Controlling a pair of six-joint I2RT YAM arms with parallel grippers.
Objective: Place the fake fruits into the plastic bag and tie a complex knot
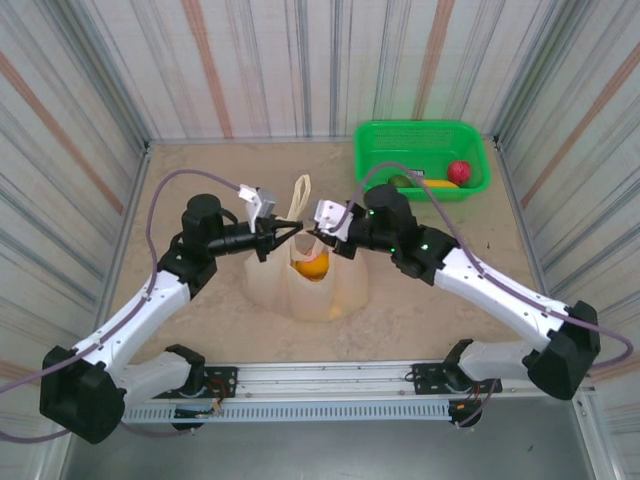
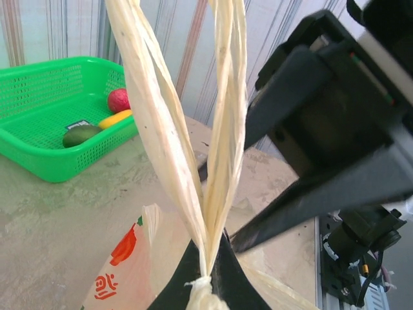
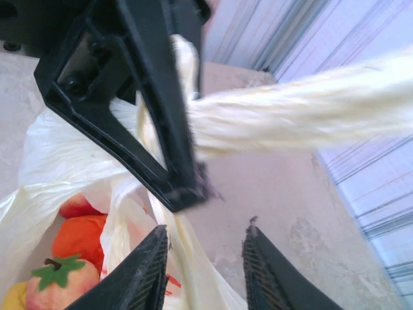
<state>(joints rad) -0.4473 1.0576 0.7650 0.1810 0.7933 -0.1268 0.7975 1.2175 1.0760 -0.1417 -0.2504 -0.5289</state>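
- plastic bag (image 1: pixel 300 290): cream, translucent, red-orange prints; stands on the worktop (image 1: pixel 200 185) between the two arms, mouth upward
- twisted handles (image 2: pixel 222 161): two cream strands of the bag, rising side by side and meeting in a tight bunch at their lower end
- left hand (image 2: pixel 208 258): fingers pressed together, pinching the twisted handles where the strands meet
- right hand (image 3: pixel 206 227): fingers spread, just above the bag's mouth and close beside the left hand; bag film lies by one finger, contact cannot be told
- fake fruits (image 3: pixel 77 236), in bag: orange round, reddish piece with green leaf, more red behind
- in basket: red round (image 1: pixel 459 172), yellow banana (image 1: pixel 440 184), dark green piece (image 1: pixel 400 181)
- green basket (image 1: pixel 420 126): far right of the worktop, well apart from the bag
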